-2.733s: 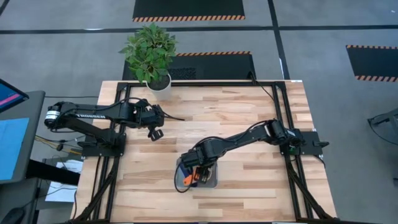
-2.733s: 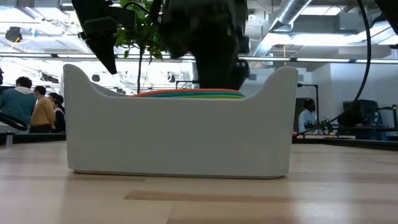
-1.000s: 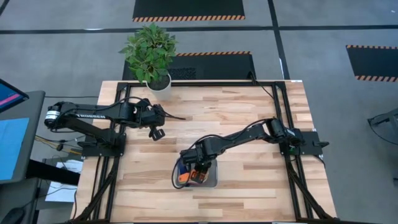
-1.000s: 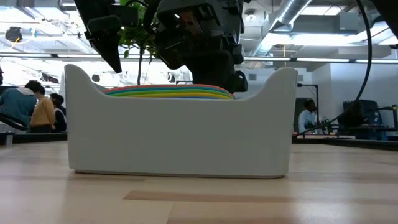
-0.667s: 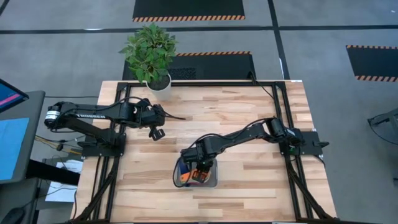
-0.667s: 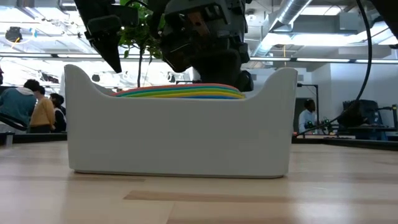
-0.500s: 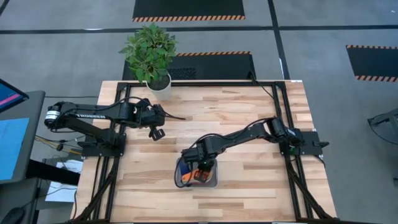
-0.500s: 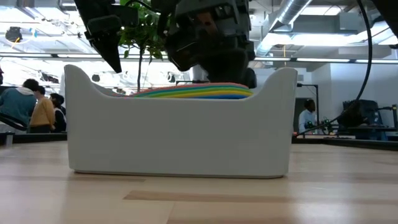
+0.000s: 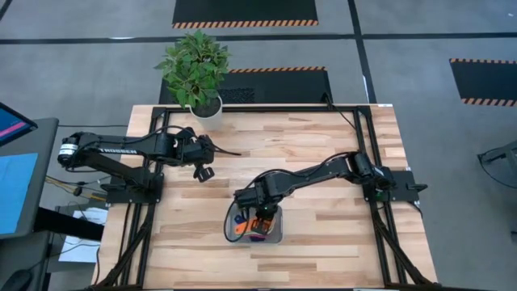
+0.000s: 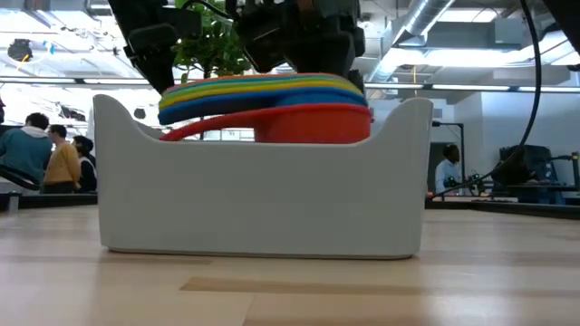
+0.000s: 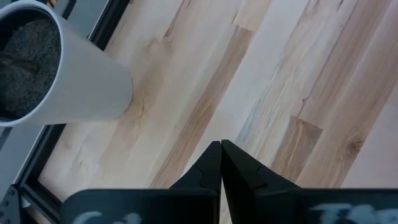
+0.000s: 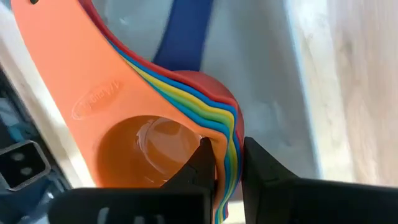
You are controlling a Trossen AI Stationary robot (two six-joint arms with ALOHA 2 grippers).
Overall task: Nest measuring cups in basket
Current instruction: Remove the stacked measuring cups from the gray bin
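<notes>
The nested measuring cups (image 12: 186, 118) — orange on top, red at the bottom — are pinched at the rim by the right claw (image 12: 225, 155) and held above the pale basket (image 10: 263, 208), handles fanned sideways.

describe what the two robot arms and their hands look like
Both arms are dark, slim and jointed, each mounted on a black base frame at a table edge. The left arm carries white lettering along its long link and a pale round cap at its shoulder end. The right arm has black cables running along it. Each hand has two dark, flat, tapered fingers.
</notes>
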